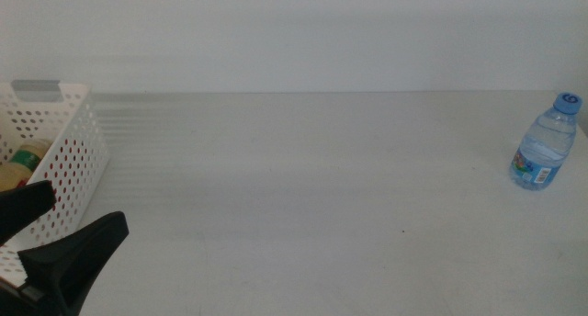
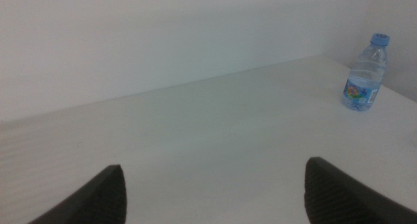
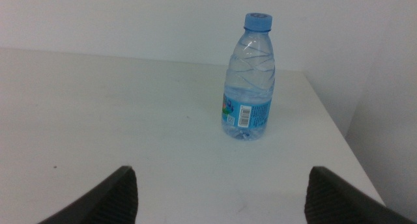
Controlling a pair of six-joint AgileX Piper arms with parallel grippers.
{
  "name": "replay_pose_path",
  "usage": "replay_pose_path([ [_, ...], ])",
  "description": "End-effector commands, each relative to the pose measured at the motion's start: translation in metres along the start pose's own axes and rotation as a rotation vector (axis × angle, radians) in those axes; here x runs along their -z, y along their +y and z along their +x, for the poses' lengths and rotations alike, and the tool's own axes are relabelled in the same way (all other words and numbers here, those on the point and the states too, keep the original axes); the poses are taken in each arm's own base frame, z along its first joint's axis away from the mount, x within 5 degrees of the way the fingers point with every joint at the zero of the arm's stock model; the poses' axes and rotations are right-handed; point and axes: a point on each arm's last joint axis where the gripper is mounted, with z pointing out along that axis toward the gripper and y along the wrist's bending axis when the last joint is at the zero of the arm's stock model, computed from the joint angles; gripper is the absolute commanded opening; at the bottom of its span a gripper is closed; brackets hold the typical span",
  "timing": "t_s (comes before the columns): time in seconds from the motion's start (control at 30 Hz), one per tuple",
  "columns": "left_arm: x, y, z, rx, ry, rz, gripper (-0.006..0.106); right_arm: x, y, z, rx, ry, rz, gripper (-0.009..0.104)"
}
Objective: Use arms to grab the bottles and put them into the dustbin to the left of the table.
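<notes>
Black wedge jaws are seen nearest of all: the left gripper [image 1: 46, 229] is parked at the near left corner, just beside the bin [image 1: 78, 160], jaws spread wide and nothing held between them. That placement reads as a drop just completed or a wait at the bin, though only the empty spread jaws can be vouched for. From its own wrist view the left gripper [image 2: 215, 191] is aimed across the bare table [image 2: 215, 120], nothing within reach.

Inside the bin, a yellow bottle [image 1: 20, 164] is glimpsed through the open top, lying low against the near side; only part of it is shown. No red can is made out anywhere.

The right gripper [image 3: 221, 195] is not seen in the middle view, but its wrist view shows both jaws released and set wide, lined up on the water bottle [image 3: 249, 81]. The bottle is left standing upright, blue cap on, apart from the jaws and not yet reached. It is placed far right, near the table's right edge [image 1: 548, 141], well apart from the bin, so a long carry leftward is judged to remain.

The table is matte white and unmarked; a plain pale wall is seen behind it.
</notes>
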Motion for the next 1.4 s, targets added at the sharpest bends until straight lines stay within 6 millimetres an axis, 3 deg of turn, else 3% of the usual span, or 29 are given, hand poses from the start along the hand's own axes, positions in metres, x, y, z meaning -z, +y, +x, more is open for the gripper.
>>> replay_pose_path([
  [0.0,0.002,-0.001,-0.017,0.016,-0.104,0.004,0.09,0.002,-0.001,-0.019,0.011,-0.072,0.009,0.067],
  [0.23,0.002,-0.001,-0.017,0.016,-0.104,0.004,0.09,-0.014,-0.004,-0.066,0.011,0.045,0.003,0.067],
  [0.37,0.002,-0.001,-0.017,0.016,-0.104,0.004,0.09,-0.033,-0.005,-0.081,0.013,0.083,0.0,0.067],
  [0.7,0.002,-0.001,-0.017,0.016,-0.104,0.004,0.09,-0.086,-0.003,-0.08,0.022,0.005,-0.009,0.067],
  [0.97,0.002,-0.001,-0.017,0.016,-0.104,0.004,0.09,-0.129,-0.002,-0.059,0.011,0.039,-0.014,0.067],
  [1.1,0.002,-0.001,-0.017,0.016,-0.104,0.004,0.09,-0.146,-0.007,-0.062,-0.052,-0.099,0.044,0.069],
  [1.23,0.002,-0.001,-0.017,0.016,-0.104,0.004,0.09,-0.164,-0.011,-0.064,-0.093,-0.051,0.087,0.078],
  [1.37,0.002,-0.001,-0.017,0.016,-0.104,0.004,0.09,-0.185,-0.013,-0.082,-0.095,-0.044,0.092,0.085],
])
